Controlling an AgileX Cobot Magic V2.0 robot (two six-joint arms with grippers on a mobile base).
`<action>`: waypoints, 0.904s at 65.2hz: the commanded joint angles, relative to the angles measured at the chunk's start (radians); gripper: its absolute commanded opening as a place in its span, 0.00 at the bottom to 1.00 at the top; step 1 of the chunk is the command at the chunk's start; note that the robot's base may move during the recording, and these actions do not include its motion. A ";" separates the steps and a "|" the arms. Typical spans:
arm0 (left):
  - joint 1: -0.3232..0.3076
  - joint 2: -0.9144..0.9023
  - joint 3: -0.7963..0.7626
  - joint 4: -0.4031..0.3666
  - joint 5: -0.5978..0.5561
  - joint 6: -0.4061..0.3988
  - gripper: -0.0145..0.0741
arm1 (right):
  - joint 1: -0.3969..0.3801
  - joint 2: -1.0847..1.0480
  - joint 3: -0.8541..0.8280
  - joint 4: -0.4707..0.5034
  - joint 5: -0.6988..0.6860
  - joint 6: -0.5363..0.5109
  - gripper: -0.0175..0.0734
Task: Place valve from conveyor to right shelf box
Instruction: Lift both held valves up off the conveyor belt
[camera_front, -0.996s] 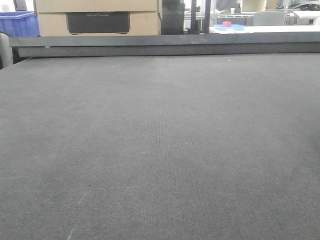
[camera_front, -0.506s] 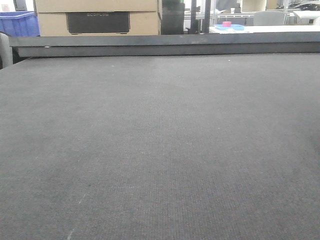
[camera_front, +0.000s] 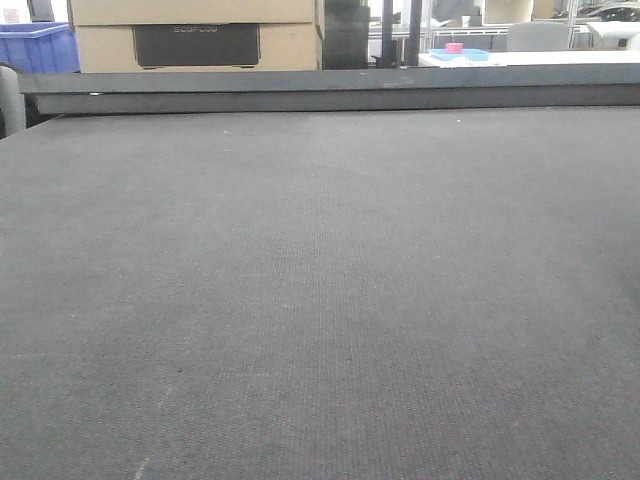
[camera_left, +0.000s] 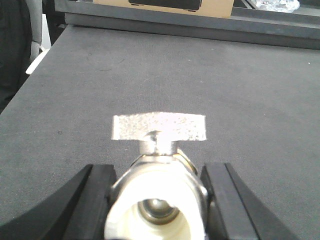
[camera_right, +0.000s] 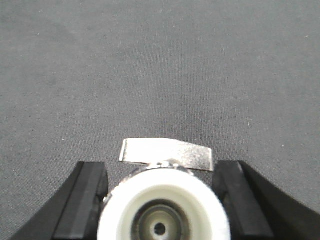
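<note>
Left gripper (camera_left: 159, 170): the black fingers (camera_left: 95, 200) stand narrowly apart and press against both flanks of a valve (camera_left: 155, 200). It is a metal body with a white collar, and its bore faces the wrist camera. The flat speckled handle (camera_left: 159, 127) lies crosswise above the body, beyond the fingertips and touching neither of them.

Right gripper (camera_right: 161, 167): the same condition. Its fingers (camera_right: 85, 200) are drawn in against a second valve (camera_right: 162, 210), white-collared with the bore toward the camera. The bright handle (camera_right: 167, 154) sits across the top, tilted slightly down to the right.

Both items are over the conveyor (camera_front: 320, 300). Whether either one rests on the belt or is held just above it cannot be told from these views.

Edges: the dark raised rail (camera_front: 330, 90) runs the full width of the belt's far side. In the left wrist view the belt's left edge (camera_left: 32, 75) runs diagonally, well apart from the held valve. In the right wrist view belt fabric fills the whole background and no edge shows.

Room: a broad stretch of woven grey belt lies between each gripper and the far rail. Behind the rail stand a cardboard box (camera_front: 195, 35) and a blue crate (camera_front: 35, 48), both outside the belt area.
</note>
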 joint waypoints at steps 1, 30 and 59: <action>-0.004 -0.010 -0.003 -0.013 -0.055 -0.002 0.04 | -0.002 -0.012 -0.004 -0.001 -0.067 -0.004 0.01; -0.004 -0.010 -0.003 -0.011 -0.055 -0.002 0.04 | -0.002 -0.012 -0.004 -0.001 -0.071 -0.004 0.01; -0.004 -0.010 -0.003 -0.011 -0.055 -0.002 0.04 | -0.002 -0.012 -0.004 -0.001 -0.071 -0.004 0.01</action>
